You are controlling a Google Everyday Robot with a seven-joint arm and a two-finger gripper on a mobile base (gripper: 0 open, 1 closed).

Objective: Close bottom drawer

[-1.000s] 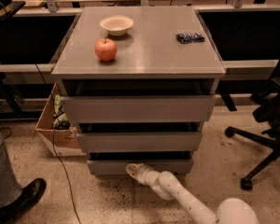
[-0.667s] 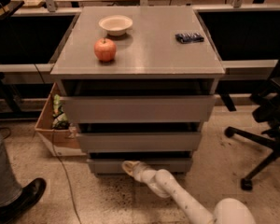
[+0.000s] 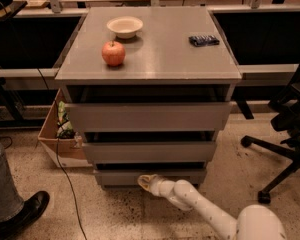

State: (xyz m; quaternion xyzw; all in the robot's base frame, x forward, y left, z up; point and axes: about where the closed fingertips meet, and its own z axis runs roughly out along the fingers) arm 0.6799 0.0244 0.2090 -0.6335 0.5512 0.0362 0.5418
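Observation:
The bottom drawer [image 3: 180, 176] is the narrowest grey front at the foot of the grey cabinet [image 3: 150, 69], with only a thin dark gap above it. My gripper [image 3: 146, 181] is at the end of the white arm that reaches in from the lower right. It rests against the drawer's front panel, left of its middle, close to the floor.
A red apple [image 3: 113, 53], a white bowl [image 3: 125, 26] and a dark packet [image 3: 204, 40] lie on the cabinet top. A cardboard box [image 3: 60, 139] stands at the left. A person's leg and shoe [image 3: 17, 214] are at bottom left. An office chair base [image 3: 280, 154] is at right.
My gripper has moved a little right, staying against the bottom drawer's front. The drawer front now sits further in than before.

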